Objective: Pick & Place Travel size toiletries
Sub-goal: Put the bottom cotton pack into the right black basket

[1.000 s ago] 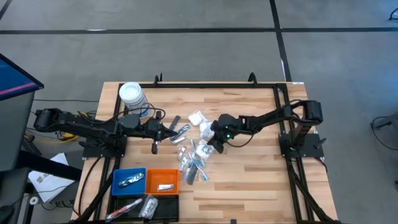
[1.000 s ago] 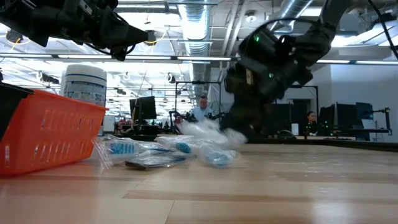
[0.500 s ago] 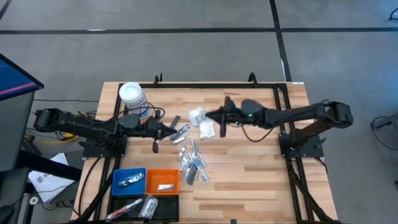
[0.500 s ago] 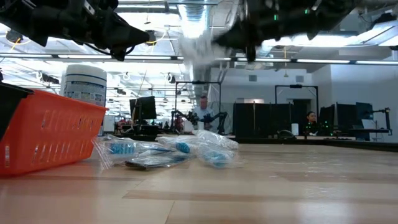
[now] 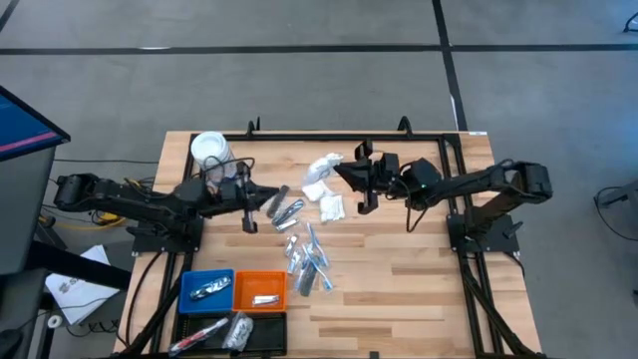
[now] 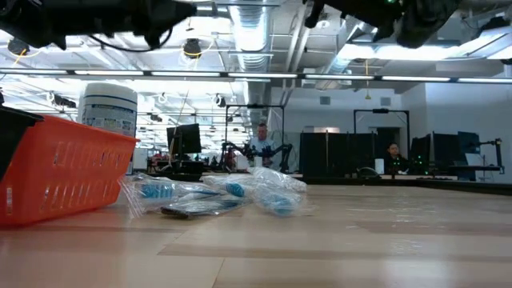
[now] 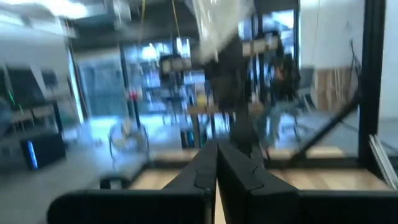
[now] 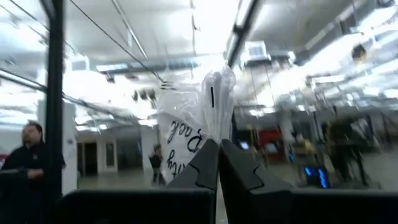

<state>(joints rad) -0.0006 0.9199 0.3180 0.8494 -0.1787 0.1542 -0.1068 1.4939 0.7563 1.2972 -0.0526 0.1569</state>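
Pinching a white packet [image 8: 199,127] in its clear wrapper, the right gripper [image 5: 339,172] holds it lifted above the far middle of the table [image 5: 419,279], the packet hanging off the fingertips toward the left arm. The left gripper [image 5: 270,191], fingers pressed together with nothing between them, sits just beside it, nearer the trays [image 5: 234,299], which lie well off toward the near left corner

Colours we are seeing

We are seeing a white packet [image 8: 198,118] with black lettering, an orange tray [image 5: 261,289], and a pale wood-grain bench [image 5: 399,279].

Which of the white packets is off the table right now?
The crinkly white clear-wrapped packet pinched in the right tool, lifted above the wood; the other white packets lie on the table.
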